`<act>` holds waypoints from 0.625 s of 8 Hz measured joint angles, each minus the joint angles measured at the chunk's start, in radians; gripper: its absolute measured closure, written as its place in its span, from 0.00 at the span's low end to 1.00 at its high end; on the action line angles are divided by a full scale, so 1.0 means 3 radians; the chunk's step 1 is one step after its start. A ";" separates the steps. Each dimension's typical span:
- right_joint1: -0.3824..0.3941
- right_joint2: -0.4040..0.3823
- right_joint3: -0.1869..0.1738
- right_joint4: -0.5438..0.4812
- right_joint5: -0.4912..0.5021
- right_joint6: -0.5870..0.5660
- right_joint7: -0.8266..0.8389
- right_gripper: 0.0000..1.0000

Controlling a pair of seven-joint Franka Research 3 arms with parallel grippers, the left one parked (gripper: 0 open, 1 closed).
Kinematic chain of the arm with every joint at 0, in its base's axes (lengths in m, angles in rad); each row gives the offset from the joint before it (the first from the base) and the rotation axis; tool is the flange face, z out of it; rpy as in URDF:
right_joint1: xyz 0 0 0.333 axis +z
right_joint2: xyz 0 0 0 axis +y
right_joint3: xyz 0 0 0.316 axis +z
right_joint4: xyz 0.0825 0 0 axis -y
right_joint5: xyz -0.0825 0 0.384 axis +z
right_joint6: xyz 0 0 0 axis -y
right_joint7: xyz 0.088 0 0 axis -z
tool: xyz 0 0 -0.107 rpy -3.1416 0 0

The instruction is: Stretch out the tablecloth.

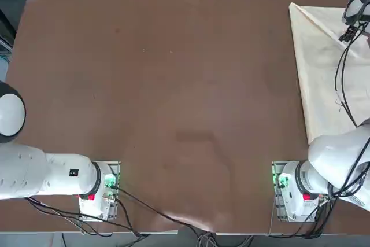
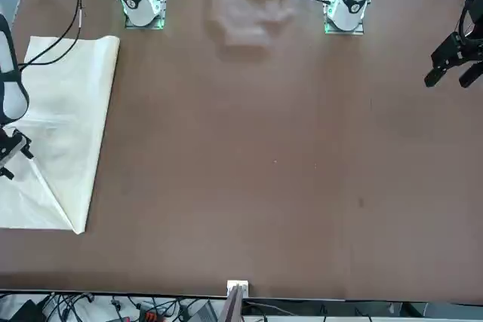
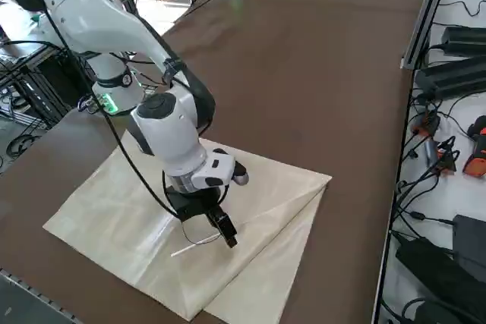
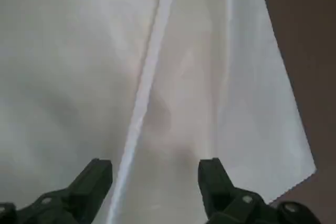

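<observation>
Above the folded tablecloth (image 3: 137,225) — long axis toward the robot, right claw (image 4: 155,174) hovering, fingers apart, holding nothing.

The tablecloth (image 1: 326,73) lies folded on the table (image 1: 173,102) along the table's right edge, toward the far right corner, well apart from everything at the left edge. One corner of it is turned over onto the rest (the fold runs diagonally from the far corner). The right claw (image 3: 220,227) hangs above the tablecloth's far part, over the fold line, fingers (image 4: 94,179) spread apart. The right arm's base (image 1: 295,186) stands at the near edge, just before the tablecloth.
</observation>
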 joint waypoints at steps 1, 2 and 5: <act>-0.0050 0.0016 0.0000 -0.0058 0.0000 0.0116 -0.0094 0.00; -0.0110 0.0037 -0.0001 -0.0126 0.0000 0.0267 -0.0172 0.00; -0.0205 0.0100 0.0000 -0.0220 0.0000 0.0471 -0.0229 0.00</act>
